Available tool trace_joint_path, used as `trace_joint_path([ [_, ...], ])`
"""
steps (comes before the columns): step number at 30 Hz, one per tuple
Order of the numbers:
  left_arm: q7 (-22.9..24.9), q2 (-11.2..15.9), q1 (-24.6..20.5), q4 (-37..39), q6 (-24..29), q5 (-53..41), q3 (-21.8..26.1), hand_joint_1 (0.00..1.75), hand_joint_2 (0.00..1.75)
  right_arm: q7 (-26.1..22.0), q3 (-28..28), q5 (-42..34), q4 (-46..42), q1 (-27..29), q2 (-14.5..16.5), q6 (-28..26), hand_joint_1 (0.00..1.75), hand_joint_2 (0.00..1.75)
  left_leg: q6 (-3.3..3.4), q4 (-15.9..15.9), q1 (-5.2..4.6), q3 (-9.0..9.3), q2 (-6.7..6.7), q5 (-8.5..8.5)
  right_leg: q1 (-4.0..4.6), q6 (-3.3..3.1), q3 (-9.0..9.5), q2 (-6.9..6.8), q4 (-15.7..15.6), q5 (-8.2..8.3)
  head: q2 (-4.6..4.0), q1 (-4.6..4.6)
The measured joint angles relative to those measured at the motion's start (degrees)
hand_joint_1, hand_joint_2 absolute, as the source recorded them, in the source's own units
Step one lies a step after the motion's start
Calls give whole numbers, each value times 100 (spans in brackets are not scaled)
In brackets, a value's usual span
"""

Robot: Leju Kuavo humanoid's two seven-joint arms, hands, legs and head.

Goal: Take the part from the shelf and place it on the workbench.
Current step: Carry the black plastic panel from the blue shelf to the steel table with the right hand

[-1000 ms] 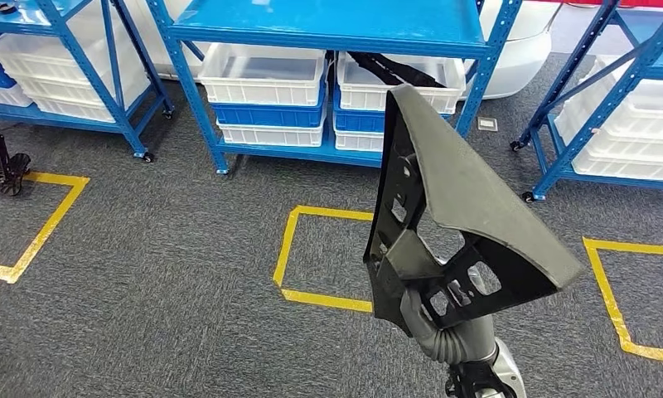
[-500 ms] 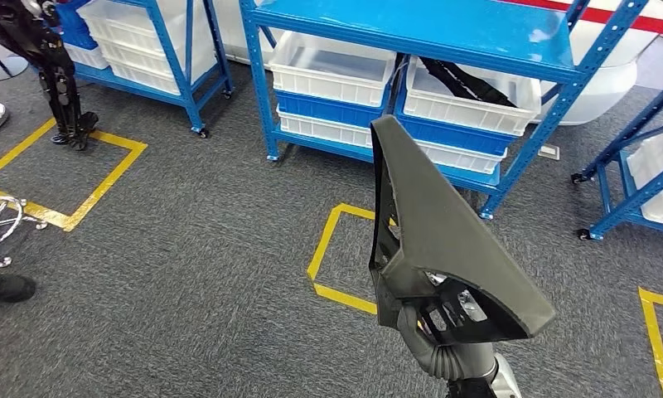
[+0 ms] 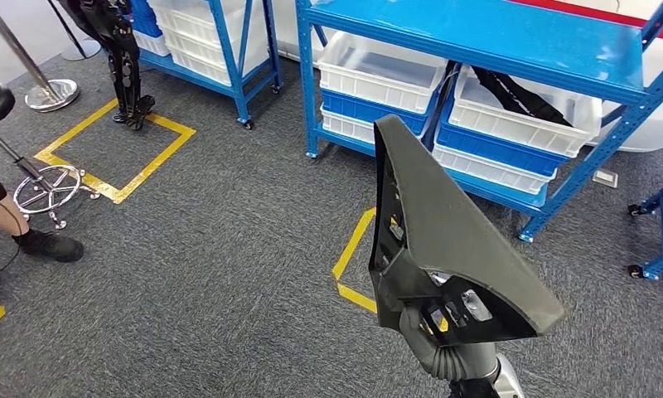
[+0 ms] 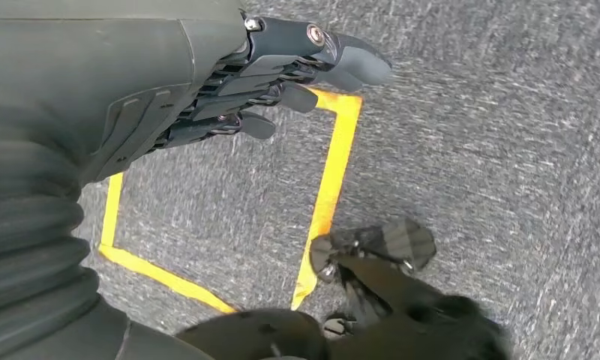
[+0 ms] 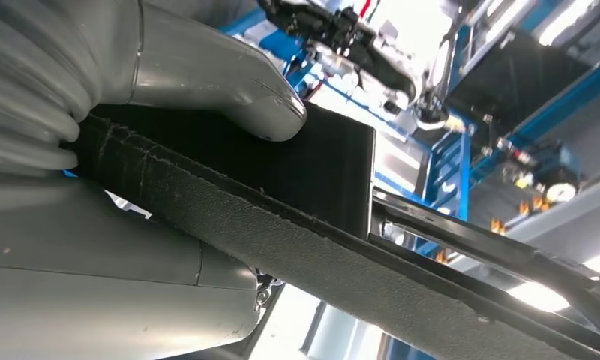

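A: R hand [image 3: 444, 344]?
B: Gripping dark part [image 3: 444, 232], held upright, lower-right centre of head view, above carpet.
A: L hand [image 4: 274, 82]?
B: Holds nothing, fingers loosely extended, over yellow tape [image 4: 334, 165].

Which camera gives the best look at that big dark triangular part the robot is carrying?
The head view: the whole part stands upright above the right hand. The right wrist view shows just a close strip of its edge under the thumb. The left wrist view looks down at the carpet instead.
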Motion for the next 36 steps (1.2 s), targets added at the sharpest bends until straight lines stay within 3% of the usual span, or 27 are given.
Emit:
trace_joint_path([
  [2,-1,-16,-22,-4,0,0,0,0,175,2,-2,0,-6,2,-1,1,175,175,20,-614,-7,334,207,198,32,73,3,-107,22,-51,0,6],
  [3,-4,-25,-32,-8,0,0,0,0,175,3,-2,1,-11,3,-1,1,175,175,52,-730,-27,387,244,211,48,107,8,-156,26,-71,0,12],
  [5,-27,-32,-41,-12,-5,-1,0,0,175,3,-2,-1,-25,3,-1,3,175,175,148,-742,-70,356,100,221,49,173,46,-259,13,-87,0,24],
  [6,-44,-33,-38,-12,-9,-2,-1,0,175,3,-2,-8,-28,0,-1,8,175,175,193,-752,-77,344,26,238,39,207,52,-232,32,-104,0,24],
  [8,-50,-33,-36,-13,-21,-28,-1,0,175,10,-5,-36,-38,7,-8,33,175,175,282,-770,-69,329,-114,280,17,228,-78,66,331,-279,0,35],
  [10,66,-41,-47,-10,-53,-110,-10,0,175,66,-4,-58,-44,39,-17,74,175,175,341,-772,-73,303,-264,307,3,182,-439,392,1068,-609,0,41],
  [12,267,-61,-56,-3,-105,-226,-41,0,175,167,1,-34,-45,90,-30,100,175,175,370,-771,-87,274,-450,326,5,178,-770,466,1682,-793,0,40],
  [13,360,-73,-50,1,-123,-279,-66,0,175,212,4,-5,-45,112,-44,104,175,175,375,-771,-91,267,-548,335,5,205,-799,479,1692,-752,0,42],
  [14,427,-86,-38,4,-133,-315,-90,0,175,251,8,27,-48,127,-64,100,175,175,373,-771,-93,265,-643,344,5,241,-712,503,1469,-628,0,41],
  [16,436,-121,-14,7,-136,-342,-123,0,175,305,17,68,-64,136,-116,76,175,175,347,-765,-97,259,-814,368,5,290,-345,697,653,-307,0,42],
  [17,382,-141,-10,6,-139,-327,-127,0,175,322,21,74,-80,139,-140,58,175,175,323,-763,-103,250,-893,381,9,280,-196,793,325,-193,0,40],
  [19,276,-188,-11,5,-148,-297,-127,0,175,335,26,80,-111,142,-185,30,175,175,258,-771,-106,228,-1026,405,40,213,-83,866,66,-110,0,34],
  [21,239,-228,5,7,-151,-286,-127,0,175,343,25,84,-140,133,-216,10,175,175,193,-779,-90,197,-1101,428,27,133,-38,728,34,-59,0,32],
  [23,233,-264,16,9,-146,-294,-128,0,175,346,24,85,-175,133,-228,-13,175,175,161,-552,-101,85,-824,274,-22,42,14,578,-27,-7,0,12],
  [25,212,-290,3,8,-130,-296,-128,0,175,331,24,77,-202,158,-235,-25,175,175,135,84,-95,-193,-402,-107,-19,-13,26,414,-52,7,0,-16],
  [27,127,-301,-5,7,-115,-285,-122,0,175,293,24,47,-206,181,-241,-22,175,175,83,691,-50,-463,-234,-365,-1,-17,24,234,-48,1,0,-25],
  [28,72,-302,-5,7,-109,-279,-117,0,175,272,24,27,-205,184,-243,-15,175,175,57,751,-26,-477,-197,-352,0,-11,22,148,-47,-3,0,-28],
  [30,-4,-296,-4,7,-94,-275,-108,0,175,238,24,-15,-203,183,-243,-1,175,175,12,233,18,-160,-70,-79,-11,27,36,-5,-35,-26,0,-30],
  [31,-23,-296,-9,7,-86,-274,-106,0,175,231,24,-28,-202,181,-243,5,175,175,4,-128,24,57,78,42,-6,63,50,-70,-20,-49,0,-31],
  [33,-51,-296,-27,5,-75,-263,-103,0,175,220,22,-51,-201,177,-243,16,175,175,34,-599,16,325,292,159,32,146,48,-184,21,-106,0,-15],
  [34,-75,-297,-37,4,-72,-246,-98,0,175,209,22,-67,-201,170,-243,31,175,175,69,-642,-6,335,308,145,49,183,65,-239,25,-124,0,-5],
  [36,-146,-295,-46,3,-74,-196,-72,0,175,175,20,-121,-198,132,-242,87,175,175,156,-657,-36,308,140,168,39,254,101,-324,17,-142,0,8],
])
